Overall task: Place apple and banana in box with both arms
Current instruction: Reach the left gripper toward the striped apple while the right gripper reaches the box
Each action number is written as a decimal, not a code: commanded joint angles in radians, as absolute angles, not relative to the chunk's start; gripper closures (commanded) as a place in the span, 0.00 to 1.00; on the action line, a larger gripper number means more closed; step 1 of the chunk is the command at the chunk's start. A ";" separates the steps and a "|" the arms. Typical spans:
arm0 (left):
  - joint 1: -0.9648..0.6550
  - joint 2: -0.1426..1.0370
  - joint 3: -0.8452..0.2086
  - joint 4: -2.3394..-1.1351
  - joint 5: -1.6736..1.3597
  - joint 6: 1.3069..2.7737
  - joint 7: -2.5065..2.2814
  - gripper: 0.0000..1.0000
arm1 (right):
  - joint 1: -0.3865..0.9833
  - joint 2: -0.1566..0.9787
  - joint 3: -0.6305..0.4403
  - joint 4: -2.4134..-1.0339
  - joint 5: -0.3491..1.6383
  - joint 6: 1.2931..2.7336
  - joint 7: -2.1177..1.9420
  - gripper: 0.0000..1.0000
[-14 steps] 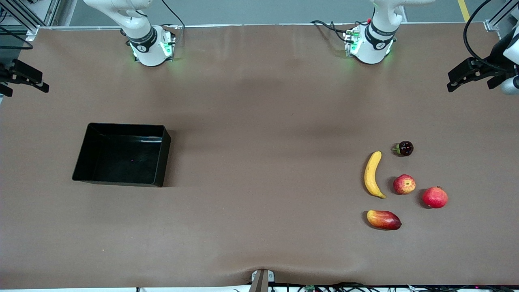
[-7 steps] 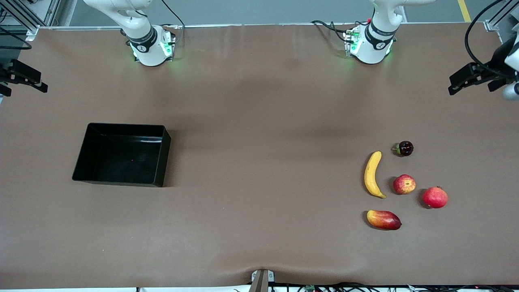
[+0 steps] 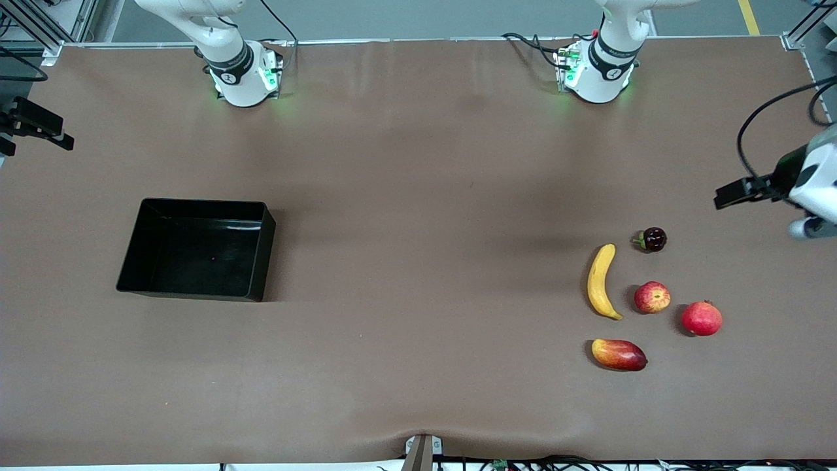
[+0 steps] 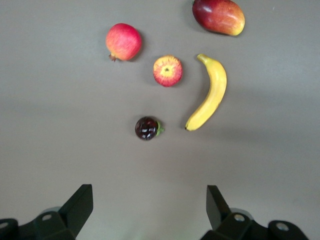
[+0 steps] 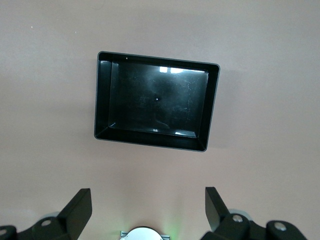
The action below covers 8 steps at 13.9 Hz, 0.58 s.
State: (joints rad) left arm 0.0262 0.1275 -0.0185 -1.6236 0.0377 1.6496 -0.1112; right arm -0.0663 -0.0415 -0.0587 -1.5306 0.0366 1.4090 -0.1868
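Both end effectors stand wide open and hold nothing. At about 3 o'clock in the front view, the left end effector (image 3: 729, 195) hangs over bare tabletop (image 3: 418, 261) at the left arm's end, its fingers (image 4: 80, 205) spread. The right end effector (image 3: 55, 134) waits at about 9 o'clock, high over the right arm's end.

The banana (image 3: 600, 281) lies flat, its long axis running from 12 to 6 o'clock, its curve bowing away from the apple (image 3: 652, 297) just beside it. A pomegranate (image 3: 701, 318), a mango (image 3: 618, 354) and a dark small fruit (image 3: 652, 239) lie near them. The box (image 3: 134, 252) sits well apart toward the right arm's end, nothing in it.
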 commanded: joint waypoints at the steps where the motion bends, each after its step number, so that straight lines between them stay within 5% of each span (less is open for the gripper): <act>1: 0.028 0.101 -0.020 -1.776 0.049 1.822 -0.107 0.00 | -0.094 -0.026 -0.048 -1.509 0.023 1.407 -0.179 0.00; 4: 0.035 0.127 -0.020 -1.908 0.078 2.081 -0.109 0.00 | -0.103 0.042 -0.049 -1.508 0.011 1.423 -0.179 0.00; 8: 0.107 0.303 -0.021 -1.899 0.080 2.307 -0.098 0.00 | -0.171 0.224 -0.048 -1.471 -0.061 1.456 -0.179 0.00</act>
State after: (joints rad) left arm 0.0779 0.2238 -0.0173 -1.9173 0.0628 2.2219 -0.1080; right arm -0.1115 0.1234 -0.0601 -1.5277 -0.0438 1.4512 -0.1857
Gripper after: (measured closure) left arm 0.000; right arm 0.000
